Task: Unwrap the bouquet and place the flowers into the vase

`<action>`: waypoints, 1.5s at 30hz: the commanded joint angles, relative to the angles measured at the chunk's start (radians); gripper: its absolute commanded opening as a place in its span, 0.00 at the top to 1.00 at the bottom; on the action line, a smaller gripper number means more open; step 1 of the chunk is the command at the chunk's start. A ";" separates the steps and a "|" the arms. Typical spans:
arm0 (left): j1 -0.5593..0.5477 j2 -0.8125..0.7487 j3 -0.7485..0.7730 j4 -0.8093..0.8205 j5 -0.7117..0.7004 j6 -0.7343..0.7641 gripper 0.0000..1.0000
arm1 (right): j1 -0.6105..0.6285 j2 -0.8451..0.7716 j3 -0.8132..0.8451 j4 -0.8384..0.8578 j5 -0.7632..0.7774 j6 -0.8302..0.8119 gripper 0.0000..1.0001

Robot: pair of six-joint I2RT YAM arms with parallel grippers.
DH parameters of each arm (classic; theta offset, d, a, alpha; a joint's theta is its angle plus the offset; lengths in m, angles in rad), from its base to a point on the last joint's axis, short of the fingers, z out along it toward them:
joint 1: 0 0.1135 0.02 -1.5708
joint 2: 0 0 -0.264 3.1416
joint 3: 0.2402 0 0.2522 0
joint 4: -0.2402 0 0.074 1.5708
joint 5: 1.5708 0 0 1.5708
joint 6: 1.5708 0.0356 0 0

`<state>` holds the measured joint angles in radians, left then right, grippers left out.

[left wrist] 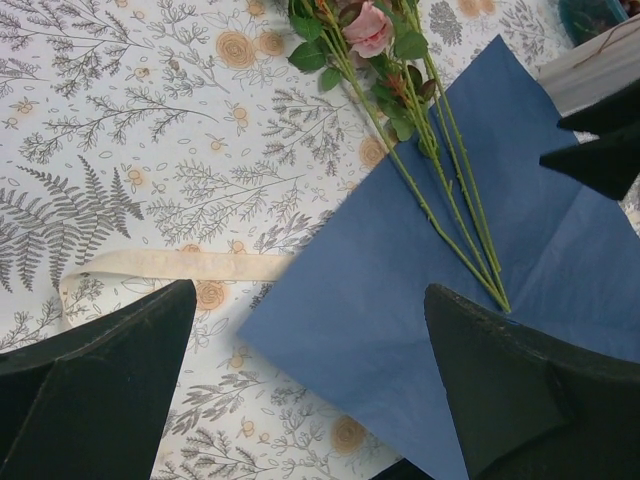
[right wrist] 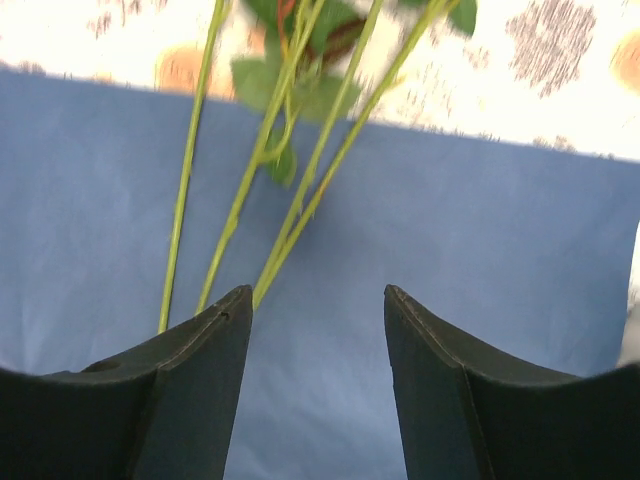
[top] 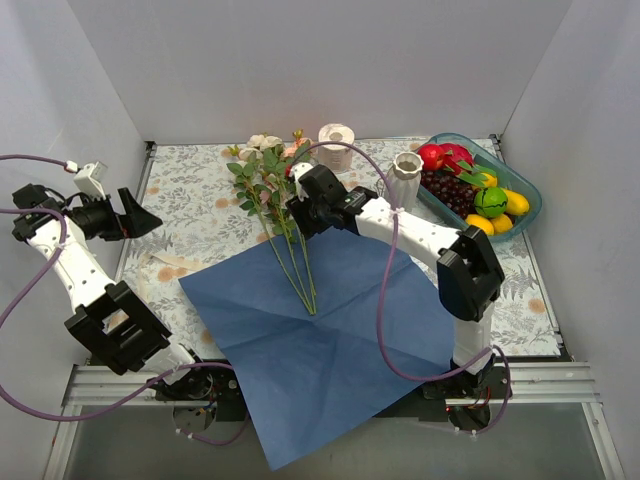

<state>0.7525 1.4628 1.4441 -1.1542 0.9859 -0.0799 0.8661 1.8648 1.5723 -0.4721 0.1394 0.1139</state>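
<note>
The bouquet is undone. Its dark blue paper lies spread flat on the table, and the beige ribbon lies loose beside the sheet's left corner. The flowers lie on the sheet with their stems fanned and the pink and white blooms toward the back. My right gripper hovers over the stems, open, with only blue paper between its fingers; the stems run just off its left fingertip. My left gripper is wide open, raised at the left. The white vase stands upright behind the right arm.
A toilet-paper roll stands at the back centre. A teal fruit basket fills the back right corner next to the vase. The sheet's near corner hangs over the table's front edge. White walls close the table in on three sides.
</note>
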 commanded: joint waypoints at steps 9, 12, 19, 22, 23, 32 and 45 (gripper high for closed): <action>-0.004 -0.039 -0.079 0.051 0.014 0.039 0.02 | -0.050 0.221 0.164 0.254 -0.033 -0.040 0.43; -0.002 -0.039 -0.077 0.054 0.011 0.040 0.02 | -0.056 0.260 0.166 0.282 -0.041 -0.037 0.46; -0.002 -0.047 -0.083 0.059 0.004 0.040 0.02 | -0.068 0.300 0.187 0.308 -0.050 -0.049 0.48; -0.002 -0.047 -0.091 0.068 -0.003 0.039 0.02 | -0.076 0.315 0.198 0.308 -0.075 -0.048 0.49; -0.002 -0.047 -0.094 0.068 -0.004 0.039 0.02 | -0.079 0.318 0.199 0.309 -0.086 -0.046 0.49; -0.002 -0.050 -0.120 0.085 -0.013 0.039 0.02 | -0.082 0.359 0.218 0.310 -0.119 -0.048 0.59; -0.002 -0.036 -0.146 0.108 -0.020 0.035 0.02 | -0.098 0.425 0.308 0.283 -0.133 -0.052 0.91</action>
<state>0.7525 1.4620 1.3094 -1.0653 0.9623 -0.0589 0.7784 2.2818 1.8229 -0.2035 0.0181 0.0734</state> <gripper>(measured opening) 0.982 0.194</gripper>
